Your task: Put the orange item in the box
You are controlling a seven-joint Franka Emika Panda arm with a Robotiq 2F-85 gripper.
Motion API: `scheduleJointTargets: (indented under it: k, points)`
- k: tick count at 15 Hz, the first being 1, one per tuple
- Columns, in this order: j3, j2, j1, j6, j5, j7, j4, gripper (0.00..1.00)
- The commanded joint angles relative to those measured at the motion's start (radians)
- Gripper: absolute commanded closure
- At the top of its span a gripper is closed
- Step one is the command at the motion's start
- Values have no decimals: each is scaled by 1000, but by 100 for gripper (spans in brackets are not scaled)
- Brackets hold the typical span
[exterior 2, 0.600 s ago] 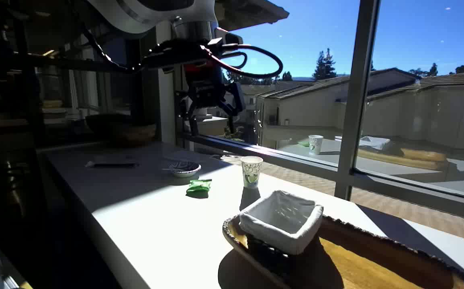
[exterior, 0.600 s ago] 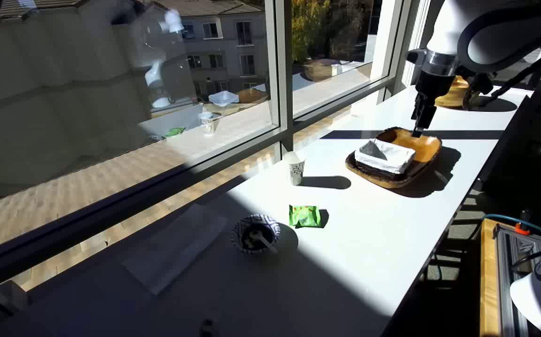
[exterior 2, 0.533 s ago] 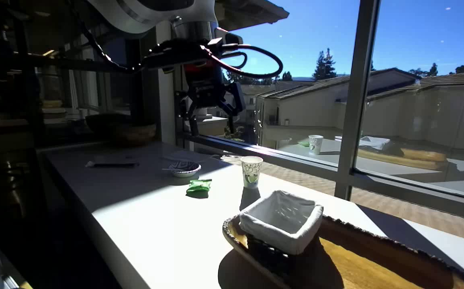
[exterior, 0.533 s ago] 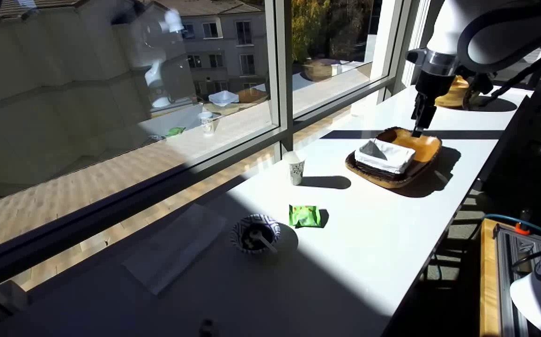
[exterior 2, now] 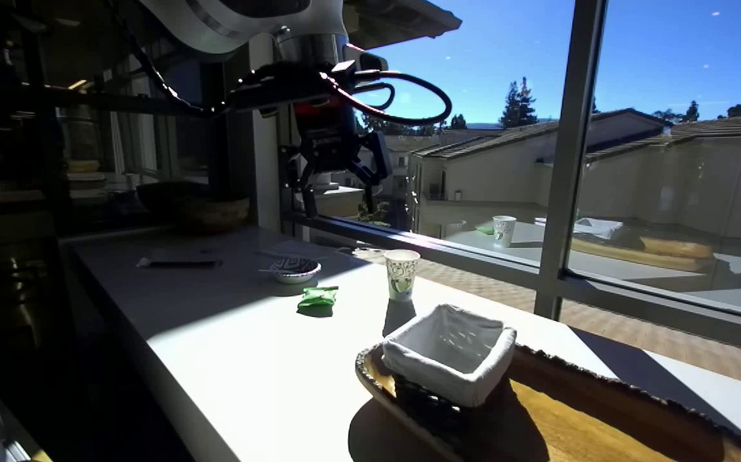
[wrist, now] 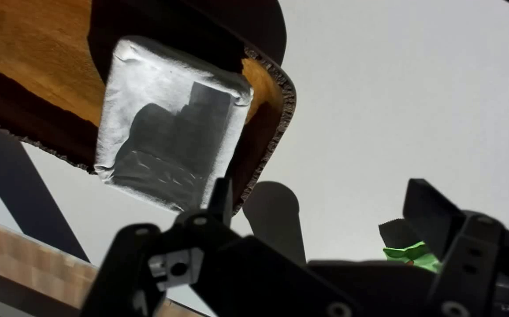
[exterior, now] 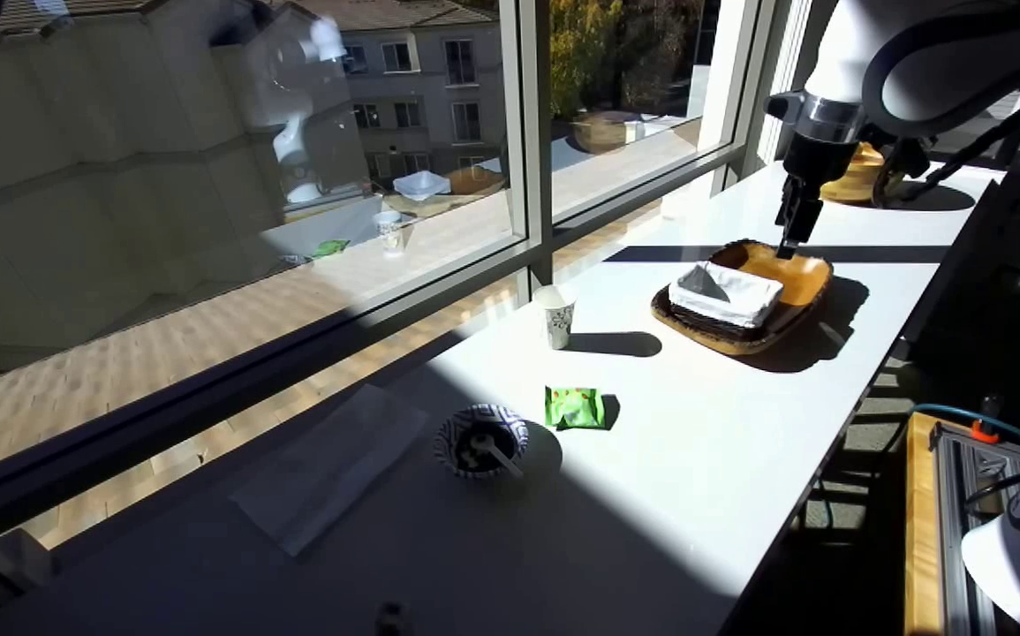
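The wrist view cuts off the brown tray (wrist: 34, 57); the tool (wrist: 320, 196) gapes, unladen.

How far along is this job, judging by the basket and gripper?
Done: no placement shows; the wrist view shows no object inside the white-lined basket, presumably the box. In hand: nothing; the gripper is open, with nothing between its fingertips. Left: apparently both the pick and the placement, though I cannot identify the orange item; a green packet lies on the table.
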Motion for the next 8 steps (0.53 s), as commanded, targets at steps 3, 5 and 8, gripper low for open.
scheduleJointTargets:
  k: [3, 5, 8]
  points:
    - [38, 16, 21, 27, 10, 16, 19, 0]
    - [81, 33, 52, 52, 19, 43, 47, 0]
    - [147, 78, 120, 96, 59, 83, 104, 0]
